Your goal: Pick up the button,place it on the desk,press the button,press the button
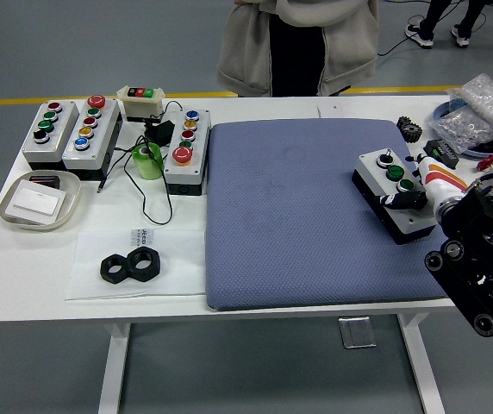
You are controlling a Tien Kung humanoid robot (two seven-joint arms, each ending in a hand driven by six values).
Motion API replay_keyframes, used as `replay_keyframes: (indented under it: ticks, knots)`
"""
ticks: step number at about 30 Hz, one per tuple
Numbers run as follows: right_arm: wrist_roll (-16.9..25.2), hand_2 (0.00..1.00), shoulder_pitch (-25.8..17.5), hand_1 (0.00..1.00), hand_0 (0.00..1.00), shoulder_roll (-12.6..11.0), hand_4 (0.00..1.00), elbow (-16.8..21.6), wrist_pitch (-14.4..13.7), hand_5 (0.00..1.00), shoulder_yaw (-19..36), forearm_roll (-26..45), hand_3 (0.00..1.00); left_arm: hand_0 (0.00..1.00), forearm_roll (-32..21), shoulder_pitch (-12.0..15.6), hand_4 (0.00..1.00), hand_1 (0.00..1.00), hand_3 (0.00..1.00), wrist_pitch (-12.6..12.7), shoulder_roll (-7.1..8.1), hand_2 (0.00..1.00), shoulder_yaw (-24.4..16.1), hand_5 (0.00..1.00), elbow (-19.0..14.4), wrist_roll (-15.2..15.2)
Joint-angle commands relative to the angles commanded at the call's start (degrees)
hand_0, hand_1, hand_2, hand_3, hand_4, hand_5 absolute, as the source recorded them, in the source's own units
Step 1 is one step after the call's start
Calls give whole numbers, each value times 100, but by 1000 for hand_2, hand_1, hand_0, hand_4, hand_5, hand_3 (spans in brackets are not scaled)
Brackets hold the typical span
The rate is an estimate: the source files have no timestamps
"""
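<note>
A grey-topped button box (373,178) with a black base lies on the right part of the blue mat (298,216). It carries a black selector knob (384,158) and two green buttons (396,172). My right hand (399,201), white and orange at the wrist, comes in from the right. Its black fingers (406,199) are curled and rest on the box's top at its near end, beside the lower green button. They hold nothing. The left arm is out of view.
Three more button boxes (90,125) and a small switch box (140,101) stand at the back left, with a green tape roll (147,160). Two black nuts (131,265) and a white tray (40,200) lie front left. Bagged parts (479,112) sit back right. A person (298,43) stands at the far side.
</note>
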Motion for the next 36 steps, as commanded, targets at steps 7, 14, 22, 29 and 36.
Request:
replay_keyframes:
  ticks: [7, 14, 22, 29, 36]
  knots:
    - [-21, 578, 30, 578, 914, -32, 998, -36, 90, 304, -82, -21, 853, 674, -22, -7, 642, 829, 832, 0, 3, 890, 16, 998, 1, -6]
    - [-35, 493, 61, 516, 904, -41, 998, -64, 108, 302, -186, -43, 787, 673, -26, -5, 644, 829, 830, 0, 3, 890, 18, 998, 2, -9]
    - [1, 492, 89, 517, 906, -107, 998, -89, 224, 299, -297, -103, 755, 671, -51, -9, 641, 829, 830, -2, 4, 888, 35, 998, 3, -18]
    - [152, 489, 204, 518, 908, -449, 998, 71, 333, 301, -734, 73, 752, 670, -53, -16, 644, 829, 830, 0, 2, 888, 27, 998, 7, -15]
    - [450, 493, 408, 519, 921, -941, 926, 263, 530, 262, -1390, 360, 749, 670, -53, -20, 649, 828, 828, 1, 3, 888, 20, 998, 10, -13]
